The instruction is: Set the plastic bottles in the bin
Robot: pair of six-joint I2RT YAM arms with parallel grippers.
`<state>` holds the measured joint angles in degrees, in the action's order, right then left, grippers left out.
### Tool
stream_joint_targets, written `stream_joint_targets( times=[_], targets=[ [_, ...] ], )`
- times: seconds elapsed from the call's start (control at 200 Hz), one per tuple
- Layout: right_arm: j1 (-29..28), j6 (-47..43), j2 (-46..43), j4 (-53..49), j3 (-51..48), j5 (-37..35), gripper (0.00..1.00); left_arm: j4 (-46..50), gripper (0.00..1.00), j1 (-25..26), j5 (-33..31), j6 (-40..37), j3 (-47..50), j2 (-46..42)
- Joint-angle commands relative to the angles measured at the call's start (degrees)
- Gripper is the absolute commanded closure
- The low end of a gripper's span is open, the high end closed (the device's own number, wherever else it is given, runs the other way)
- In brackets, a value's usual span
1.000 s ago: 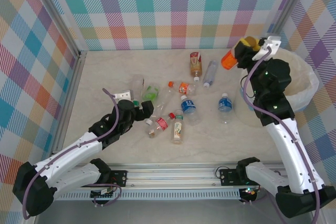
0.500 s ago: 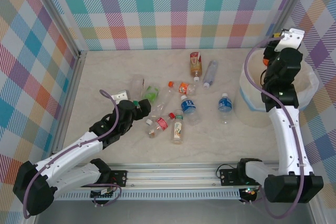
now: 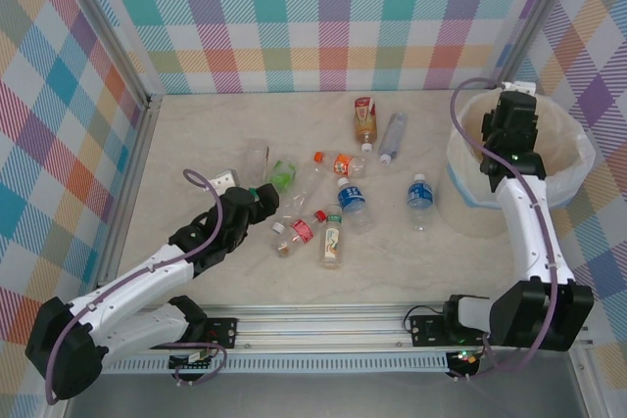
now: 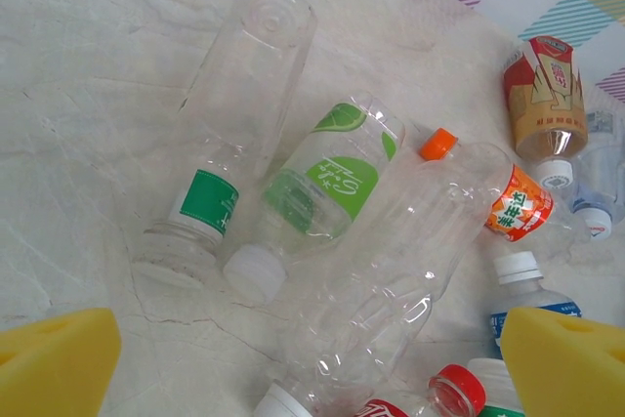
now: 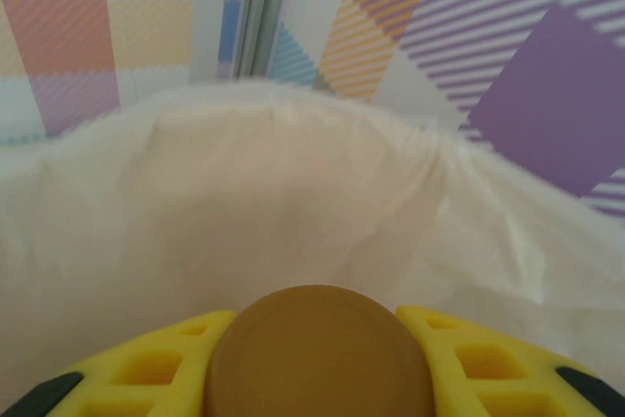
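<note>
My right gripper (image 3: pixel 510 116) hangs over the mouth of the bin (image 3: pixel 462 165). It is shut on a plastic bottle, whose round tan end (image 5: pixel 317 358) sits between the yellow fingers above the bin's white bag (image 5: pixel 293 183). Several plastic bottles lie on the table: a tan-labelled one (image 3: pixel 365 119), a blue-labelled one (image 3: pixel 419 195) and a red-labelled one (image 3: pixel 299 232). My left gripper (image 3: pixel 261 201) is open just left of that cluster. Its yellow fingertips (image 4: pixel 59 363) flank a long clear bottle (image 4: pixel 400 271), beside a green-labelled bottle (image 4: pixel 332 178).
Checked walls close off the back and both sides. A metal rail (image 3: pixel 323 325) runs along the near edge by the arm bases. The bin stands in the far right corner against the wall. Bare table lies left of the bottle cluster (image 3: pixel 186 134).
My right arm has swung right with its bottle, from left of the bin to over its mouth, and the gripper now points down into it. The left arm has barely moved.
</note>
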<state>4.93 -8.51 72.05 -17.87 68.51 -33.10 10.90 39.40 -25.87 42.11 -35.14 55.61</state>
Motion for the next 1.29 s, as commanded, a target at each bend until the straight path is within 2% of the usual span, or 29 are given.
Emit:
stream_joint_targets(
  times=[0.0,0.06,0.11,0.295,0.46,0.63,0.67,0.755,0.87,1.005,1.11,1.175,1.29],
  targets=[
    [0.26,-2.12,1.86,-4.92,0.59,-1.8,0.81,0.88,0.0,0.5,-1.28,0.86,0.16,0.46],
    [0.19,-1.89,2.61,-7.03,1.56,-0.13,0.62,1.06,0.0,0.46,-1.15,1.04,0.15,0.8],
    [0.05,-1.57,2.61,-8.15,2.1,1.71,0.49,1.19,0.0,0.42,-1.09,1.38,0.15,0.91],
    [-1.77,-2.2,0.93,-8.23,2.62,3.44,0.29,0.98,0.0,0.24,-0.39,2.66,0.44,1.36],
    [-4.65,-4.88,-1.59,-8.37,3.22,5.75,0.22,0.79,0.0,-0.11,0.0,3.14,0.64,1.72],
    [-9.26,-3.26,-4.16,-11.46,6.44,7.9,0.17,-0.31,0.0,-0.53,0.45,3.4,1.12,2.05],
    [-10.69,-2.73,-4.74,-12.73,7.21,11.2,0.17,-0.73,0.0,-0.59,0.64,3.43,1.29,2.26],
    [-13.3,-2.38,-5.33,-16.7,9.3,23.81,0.17,-1.31,0.0,-0.81,1.12,3.78,1.47,2.65],
    [-17.4,1.0,-6.54,-15.7,9.55,29.46,0.16,-1.66,0.0,-0.99,1.43,4.3,1.64,3.04],
    [-20.32,5.28,-7.14,-15.32,9.55,42.7,0.14,-2.19,0.0,-1.25,1.83,4.83,2.36,2.95],
    [-22.49,4.02,-6.17,-16.76,9.14,52.12,0.13,-2.28,0.0,-1.56,1.79,5.16,2.75,2.65],
    [-24.59,3.33,-4.82,-18.29,8.94,51.65,0.13,-2.67,0.0,-1.77,1.96,5.27,3.01,2.55],
    [-28.59,4.44,-1.63,-20.91,7.51,44.86,0.13,-3.03,0.0,-2.26,2.21,5.57,3.21,2.62]
  ],
)
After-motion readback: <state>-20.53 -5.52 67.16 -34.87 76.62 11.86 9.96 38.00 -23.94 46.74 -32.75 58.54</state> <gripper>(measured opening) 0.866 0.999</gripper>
